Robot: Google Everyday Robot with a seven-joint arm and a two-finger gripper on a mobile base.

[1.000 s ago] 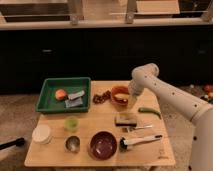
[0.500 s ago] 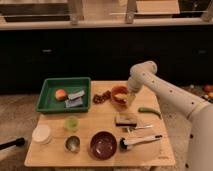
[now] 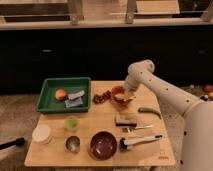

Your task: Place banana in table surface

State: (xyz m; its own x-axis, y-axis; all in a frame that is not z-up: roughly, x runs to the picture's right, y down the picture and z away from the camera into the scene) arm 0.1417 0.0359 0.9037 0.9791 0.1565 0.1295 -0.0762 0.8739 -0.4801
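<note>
My gripper (image 3: 127, 93) hangs from the white arm and reaches down into the orange bowl (image 3: 119, 96) at the back middle of the light tan table surface (image 3: 100, 116). A small yellow patch right at the gripper, inside the bowl, looks like the banana (image 3: 128, 97). The gripper hides most of it. I cannot tell whether the gripper holds it.
A green tray (image 3: 50, 104) at the back left holds an orange-red fruit (image 3: 61, 94) and grey items. Red chilies (image 3: 102, 97) lie left of the bowl and a green chili (image 3: 149, 111) right of it. A sponge block (image 3: 126, 119), fork, brush (image 3: 141, 141), dark red bowl (image 3: 103, 145), metal cup (image 3: 73, 144), green cup (image 3: 72, 123) and white container (image 3: 42, 134) stand nearer the front.
The arm has shifted slightly to the left, with the gripper staying down at the orange bowl. Nothing else on the table has moved.
</note>
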